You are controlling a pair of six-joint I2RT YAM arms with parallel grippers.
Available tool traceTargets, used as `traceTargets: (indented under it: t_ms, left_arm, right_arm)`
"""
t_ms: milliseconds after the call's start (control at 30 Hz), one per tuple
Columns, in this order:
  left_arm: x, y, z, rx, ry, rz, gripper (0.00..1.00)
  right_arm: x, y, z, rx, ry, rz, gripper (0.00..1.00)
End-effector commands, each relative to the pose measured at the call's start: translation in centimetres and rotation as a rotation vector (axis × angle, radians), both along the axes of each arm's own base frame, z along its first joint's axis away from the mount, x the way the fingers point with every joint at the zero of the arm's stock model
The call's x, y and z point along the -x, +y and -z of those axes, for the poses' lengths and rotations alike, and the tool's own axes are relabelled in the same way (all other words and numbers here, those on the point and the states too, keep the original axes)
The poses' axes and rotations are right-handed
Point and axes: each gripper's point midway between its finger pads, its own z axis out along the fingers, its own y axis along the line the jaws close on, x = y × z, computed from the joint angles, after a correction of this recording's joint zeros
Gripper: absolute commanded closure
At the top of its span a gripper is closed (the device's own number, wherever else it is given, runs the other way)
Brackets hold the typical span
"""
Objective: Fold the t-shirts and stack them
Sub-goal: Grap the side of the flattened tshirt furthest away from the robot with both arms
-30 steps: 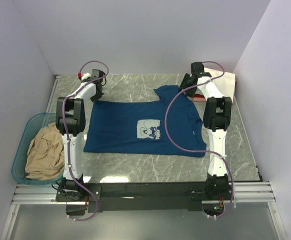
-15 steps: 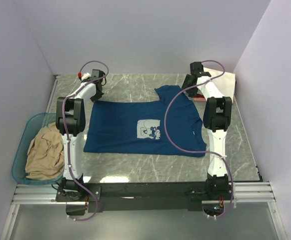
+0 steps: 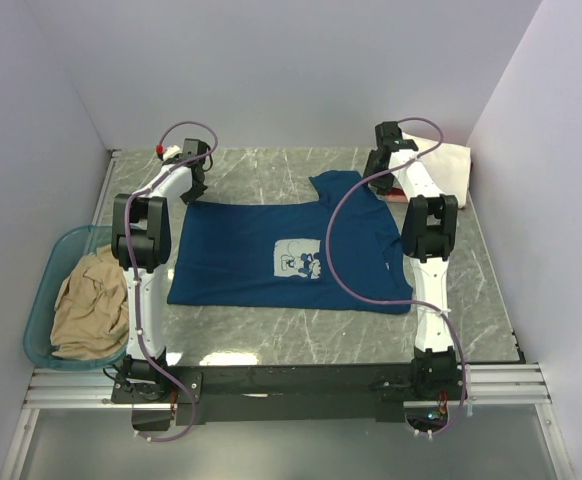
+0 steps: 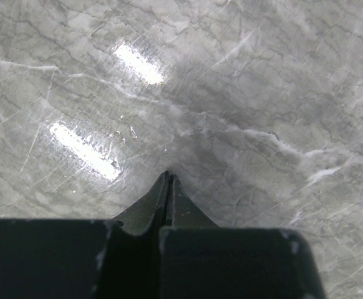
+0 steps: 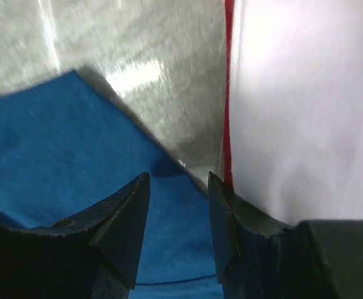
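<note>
A navy blue t-shirt (image 3: 261, 255) with a pale square print (image 3: 296, 262) lies spread flat in the middle of the marble table (image 3: 271, 335). My right gripper (image 3: 374, 172) hangs over its far right sleeve. In the right wrist view that gripper (image 5: 178, 177) is open, its fingertips (image 5: 138, 187) straddling the edge of the blue cloth (image 5: 75, 143), and nothing is pinched between them. My left gripper (image 3: 193, 190) is by the shirt's far left corner. The left wrist view shows that gripper (image 4: 168, 175) shut and empty over bare marble.
A folded cream t-shirt (image 3: 449, 165) with a red one's edge (image 5: 229, 93) under it lies at the far right corner, close beside my right gripper. A teal tub (image 3: 41, 300) holding a tan t-shirt (image 3: 86, 305) stands off the table's left edge.
My right gripper has shifted slightly left over the sleeve and its jaws have narrowed. The left arm and the shirt have not moved.
</note>
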Motion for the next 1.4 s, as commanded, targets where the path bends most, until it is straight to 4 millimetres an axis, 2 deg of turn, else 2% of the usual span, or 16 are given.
traceTargets:
  t_ms: [0, 633, 667, 833, 900, 933, 967, 1033, 1067, 1133, 1167, 1233, 1267, 1300, 1367]
  left_arm:
    - [-0.3, -0.6, 0.3, 0.019, -0.001, 0.024, 0.99]
    - [-0.3, -0.7, 0.4, 0.027, 0.001, 0.027, 0.99]
    - [-0.3, -0.8, 0.4, 0.028, 0.0, 0.031, 0.99]
    - [-0.4, -0.7, 0.4, 0.03, -0.002, 0.029, 0.99]
    - [-0.4, -0.7, 0.3, 0.03, -0.002, 0.029, 0.99]
    - [-0.3, -0.7, 0.4, 0.031, -0.001, 0.027, 0.99]
    - [-0.3, -0.7, 0.3, 0.031, -0.001, 0.029, 0.99]
    - [-0.4, -0.7, 0.1, 0.031, -0.006, 0.029, 0.99]
    - [-0.4, -0.7, -0.2, 0.031, -0.011, 0.027, 0.99]
    - [-0.5, -0.7, -0.6, 0.029, -0.019, 0.027, 0.99]
    - [-0.6, -0.7, -1.0, 0.03, -0.029, 0.029, 0.99]
    - [-0.6, -0.6, -1.3, 0.031, -0.035, 0.026, 0.99]
    - [-0.6, -0.6, -1.5, 0.032, -0.036, 0.028, 0.99]
    - [-0.7, -0.5, -1.7, 0.03, -0.04, 0.024, 0.99]
    - [-0.7, -0.4, -1.9, 0.032, -0.041, 0.02, 0.99]
  right_arm:
    - [0.5, 0.3, 0.0, 0.024, 0.026, -0.038, 0.5]
    - [0.3, 1.2, 0.5, -0.002, 0.038, -0.085, 0.59]
    - [0.3, 1.0, 0.4, -0.001, 0.036, -0.08, 0.8]
    - [0.8, 1.0, 0.7, -0.004, 0.048, -0.076, 0.99]
    - [0.6, 0.9, 0.1, -0.007, 0.025, -0.069, 1.0]
    - [0.9, 0.8, 0.6, -0.004, 0.037, -0.062, 1.0]
    - [0.6, 0.7, -0.3, -0.006, 0.008, -0.053, 1.0]
    - [0.9, 0.5, -0.2, -0.004, 0.006, -0.041, 1.0]
    - [0.3, 0.6, -1.5, -0.008, -0.041, -0.034, 1.0]
    - [0.6, 0.2, -2.6, -0.004, -0.074, -0.015, 1.0]
    - [0.0, 0.3, -3.4, -0.005, -0.116, -0.013, 1.0]
    - [0.3, -0.2, -4.5, 0.007, -0.149, 0.009, 1.0]
    - [-0.2, -0.5, -5.3, 0.006, -0.188, 0.022, 1.0]
    - [0.3, -0.9, -5.0, 0.012, -0.183, 0.031, 1.0]
    - [0.0, -1.4, -6.9, 0.007, -0.243, 0.057, 1.0]
